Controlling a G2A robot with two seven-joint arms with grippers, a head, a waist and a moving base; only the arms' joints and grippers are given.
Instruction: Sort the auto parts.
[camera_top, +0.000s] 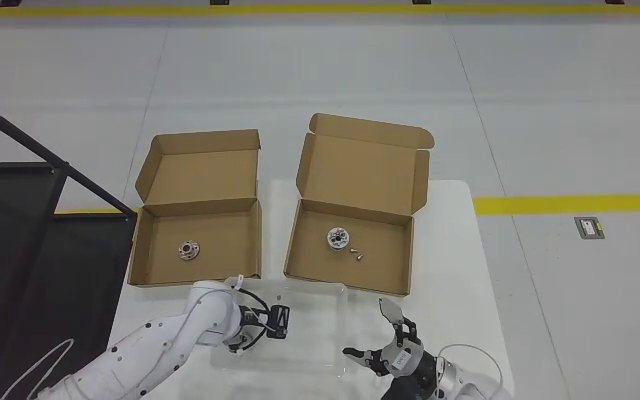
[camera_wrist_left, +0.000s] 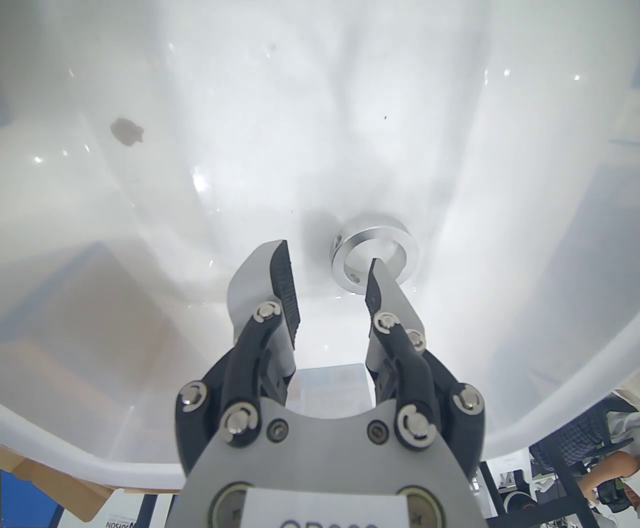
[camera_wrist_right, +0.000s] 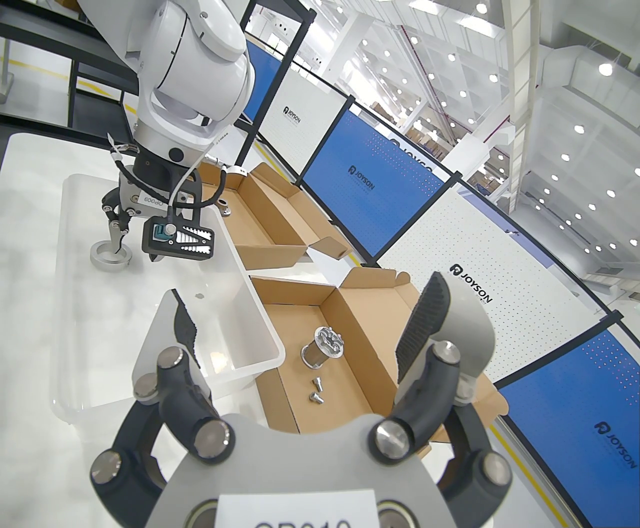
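Left gripper (camera_wrist_left: 327, 260) is down in the clear plastic tray (camera_wrist_right: 235, 260), jaws partly open. One fingertip sits in the hole of the silver metal ring (camera_wrist_left: 342, 255) lying flat there, nothing clamped. Right gripper (camera_wrist_right: 307, 295) hangs wide open, empty, by the tray's corner.

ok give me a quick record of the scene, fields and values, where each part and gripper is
left gripper: open, down in the clear tray, one fingertip at the metal ring
right gripper: open, holding nothing, near the tray's other end
left box: lid open, one round part inside
right box: lid open, a cylindrical part and two small screws inside
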